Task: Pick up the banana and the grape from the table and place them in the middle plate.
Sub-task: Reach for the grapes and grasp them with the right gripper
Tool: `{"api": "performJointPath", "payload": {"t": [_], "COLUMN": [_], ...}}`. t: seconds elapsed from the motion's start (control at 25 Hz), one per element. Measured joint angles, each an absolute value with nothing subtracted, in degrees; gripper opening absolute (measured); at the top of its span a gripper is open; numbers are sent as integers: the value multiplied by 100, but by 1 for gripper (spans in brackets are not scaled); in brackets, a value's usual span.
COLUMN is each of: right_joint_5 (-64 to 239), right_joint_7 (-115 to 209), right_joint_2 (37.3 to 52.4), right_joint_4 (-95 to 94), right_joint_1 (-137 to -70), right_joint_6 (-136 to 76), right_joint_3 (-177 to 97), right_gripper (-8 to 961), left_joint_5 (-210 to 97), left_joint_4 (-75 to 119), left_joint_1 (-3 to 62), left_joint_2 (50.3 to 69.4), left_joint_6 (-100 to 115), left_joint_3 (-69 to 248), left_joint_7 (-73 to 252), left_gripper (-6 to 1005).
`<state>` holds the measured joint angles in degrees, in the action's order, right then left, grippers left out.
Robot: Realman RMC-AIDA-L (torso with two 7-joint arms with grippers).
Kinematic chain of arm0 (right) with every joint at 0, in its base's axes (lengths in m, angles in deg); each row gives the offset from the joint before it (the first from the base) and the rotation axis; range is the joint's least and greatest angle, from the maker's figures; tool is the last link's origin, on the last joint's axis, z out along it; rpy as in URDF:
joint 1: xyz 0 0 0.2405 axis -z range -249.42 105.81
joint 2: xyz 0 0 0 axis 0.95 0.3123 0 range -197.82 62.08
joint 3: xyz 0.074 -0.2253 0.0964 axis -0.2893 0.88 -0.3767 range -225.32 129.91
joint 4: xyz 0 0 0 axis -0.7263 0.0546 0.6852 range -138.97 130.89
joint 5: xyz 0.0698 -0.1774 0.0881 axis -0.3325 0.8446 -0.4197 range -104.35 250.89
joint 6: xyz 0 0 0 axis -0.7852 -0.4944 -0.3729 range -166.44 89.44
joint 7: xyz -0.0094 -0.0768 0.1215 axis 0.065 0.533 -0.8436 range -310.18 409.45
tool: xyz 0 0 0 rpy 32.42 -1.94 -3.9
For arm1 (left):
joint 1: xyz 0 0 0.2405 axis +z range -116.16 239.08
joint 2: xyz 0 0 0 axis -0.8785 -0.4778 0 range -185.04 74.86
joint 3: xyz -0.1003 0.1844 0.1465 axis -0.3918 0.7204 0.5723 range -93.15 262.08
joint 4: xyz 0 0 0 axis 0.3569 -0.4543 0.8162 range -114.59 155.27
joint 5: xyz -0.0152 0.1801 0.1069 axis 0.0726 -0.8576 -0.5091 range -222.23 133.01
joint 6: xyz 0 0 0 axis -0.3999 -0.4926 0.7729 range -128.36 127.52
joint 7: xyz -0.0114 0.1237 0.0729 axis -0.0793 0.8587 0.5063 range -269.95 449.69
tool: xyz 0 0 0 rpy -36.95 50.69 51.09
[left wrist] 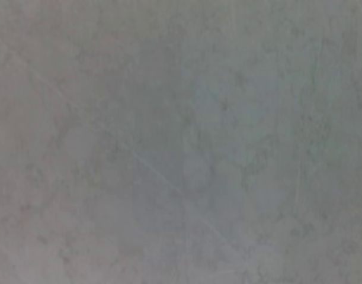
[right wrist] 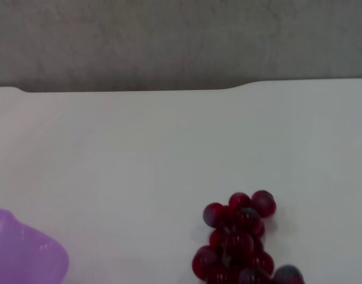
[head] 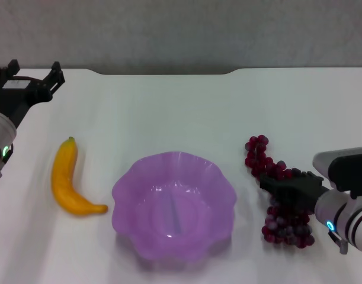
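Note:
The banana [head: 67, 177] lies on the white table [head: 169, 112], left of the purple middle plate [head: 126, 190]. The plate is empty. The grape [head: 259, 155] lies on the table right of the plate. My right gripper [head: 271, 183] is low over the middle of the bunch and covers part of it. In the right wrist view the far end of the grape [right wrist: 239, 239] and a bit of the plate's rim [right wrist: 26, 254] show. My left gripper [head: 34, 72] is open and empty, raised at the far left, behind the banana.
The table's notched rear edge [head: 163, 72] runs in front of a grey wall [head: 181, 29]. The left wrist view shows only a blurred grey surface [left wrist: 181, 142].

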<state>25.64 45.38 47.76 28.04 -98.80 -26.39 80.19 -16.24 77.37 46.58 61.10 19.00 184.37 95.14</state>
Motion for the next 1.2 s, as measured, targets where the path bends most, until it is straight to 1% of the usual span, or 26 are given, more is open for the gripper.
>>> {"api": "performJointPath", "payload": {"t": [0.68, 0.76, 1.0, 1.2], "right_joint_5": [2564, 2564, 2564, 2564], "right_joint_7": [4185, 4166, 4114, 4111], "right_joint_2": [4762, 4763, 4771, 4771], "right_joint_4": [2527, 2524, 2490, 2463], "right_joint_1": [-10028, -10031, -10049, -10072], "right_joint_6": [-2591, -2592, -2601, -2599], "right_joint_3": [8290, 8290, 8290, 8303], "right_gripper": [859, 828, 583, 487], "left_joint_5": [-1619, -1620, -1620, -1625], "left_joint_4": [7748, 7748, 7747, 7740], "left_joint_1": [4597, 4597, 4598, 4599], "left_joint_2": [6110, 6109, 6110, 6109], "left_joint_6": [1900, 1900, 1900, 1900], "left_joint_3": [18448, 18448, 18482, 18494], "left_joint_7": [9514, 9514, 9514, 9514], "left_gripper": [882, 882, 882, 882]}}
